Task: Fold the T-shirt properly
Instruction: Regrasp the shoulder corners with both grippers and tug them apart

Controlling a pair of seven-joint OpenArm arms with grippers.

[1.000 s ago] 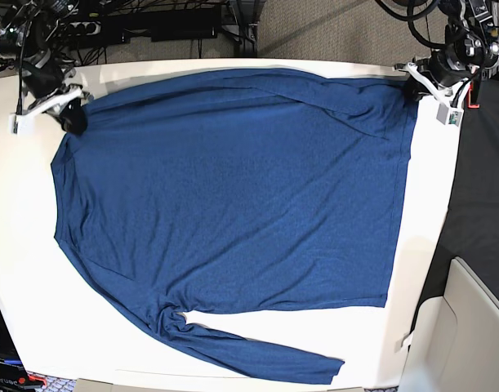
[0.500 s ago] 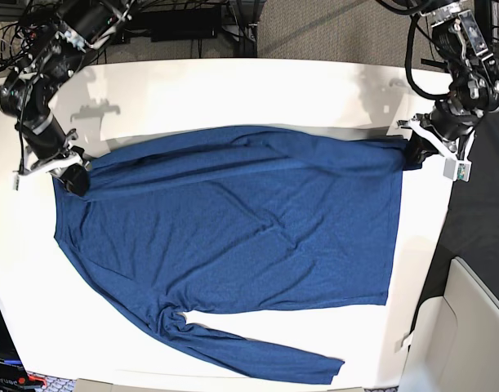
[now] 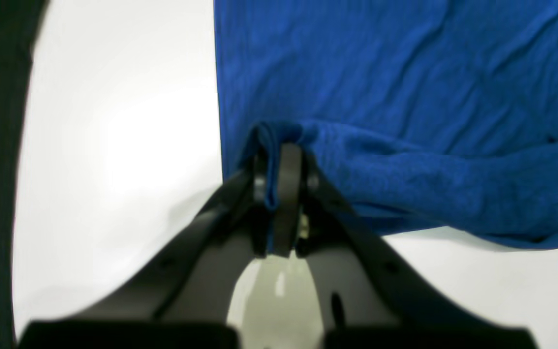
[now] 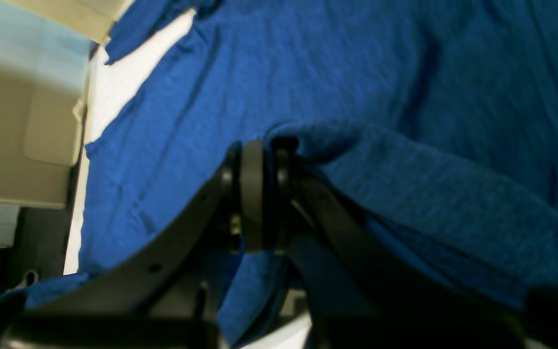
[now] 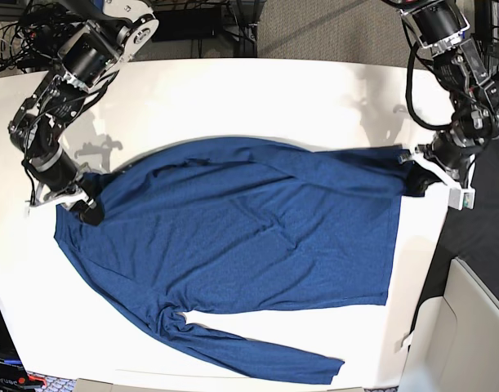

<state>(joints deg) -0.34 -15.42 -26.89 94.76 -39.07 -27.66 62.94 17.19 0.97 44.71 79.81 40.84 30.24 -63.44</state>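
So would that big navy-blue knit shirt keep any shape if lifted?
Probably not: the navy-blue knit shirt sags and wrinkles between the left gripper and right gripper. It looks thin and light, likely draping wherever unsupported.

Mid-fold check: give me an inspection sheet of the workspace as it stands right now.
Surface: white table, bare along the far side and at the near corners.
Job's things: T-shirt spread across the table; its far edge is lifted and carried toward the near side, one sleeve lies flat along the near edge.
Clutter: nothing seen on the table.
Grippers: left gripper shut on a bunched fold of the T-shirt at its corner; right gripper shut on the fabric at the opposite corner.
Cables: black cables bundled behind the table's far edge and along both arms.
Surroundings: beige bin beside the table, grey carpet beyond it.
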